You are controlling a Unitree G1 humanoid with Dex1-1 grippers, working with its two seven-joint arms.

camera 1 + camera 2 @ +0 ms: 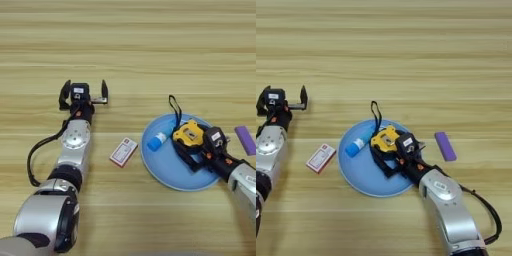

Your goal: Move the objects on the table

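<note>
The yellow-and-black tape measure (189,133) lies on the far right part of the large blue plate (170,172), its black strap (173,109) trailing off the plate's far rim. My right gripper (187,144) reaches in from the right, with one black finger along the near side of the tape measure, and is open. A blue tube (157,142) with a white label lies on the plate's left part. The flat red-and-white box (123,151) rests on the table (150,45) left of the plate. My left gripper (84,92) is open over bare wood, far left of the box.
A purple bar (245,139) lies on the table right of the plate, just beyond my right wrist. A black cable loops beside my left forearm (75,145).
</note>
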